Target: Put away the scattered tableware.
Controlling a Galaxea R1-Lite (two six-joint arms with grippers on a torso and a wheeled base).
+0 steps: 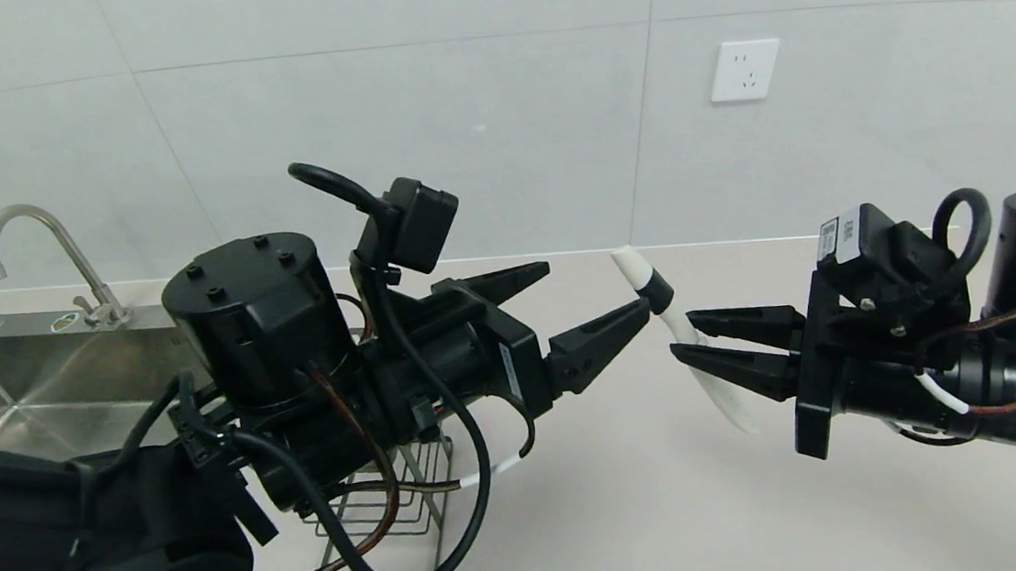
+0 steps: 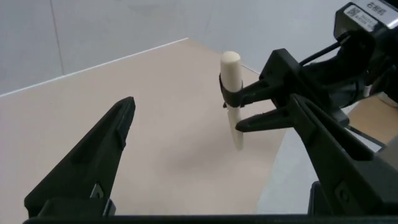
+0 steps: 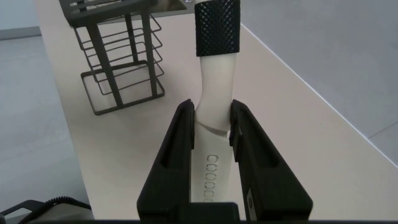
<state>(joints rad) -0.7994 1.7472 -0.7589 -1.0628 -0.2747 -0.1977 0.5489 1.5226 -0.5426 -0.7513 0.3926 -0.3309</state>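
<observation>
The right gripper (image 1: 683,334) was clamped on the white utensil (image 1: 668,308), between its black grip band and its blade. It held the utensil in the air, higher than the wire rack (image 1: 403,502) on the counter (image 1: 638,513) and well off to the rack's right. The left gripper (image 1: 598,287) hung above the rack's right side with its jaws spread apart, one fingertip near the utensil's band.

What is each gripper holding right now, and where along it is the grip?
The right gripper clamps a white utensil on its white shaft, just below the black band. The left gripper is open beside it, holding nothing.
</observation>
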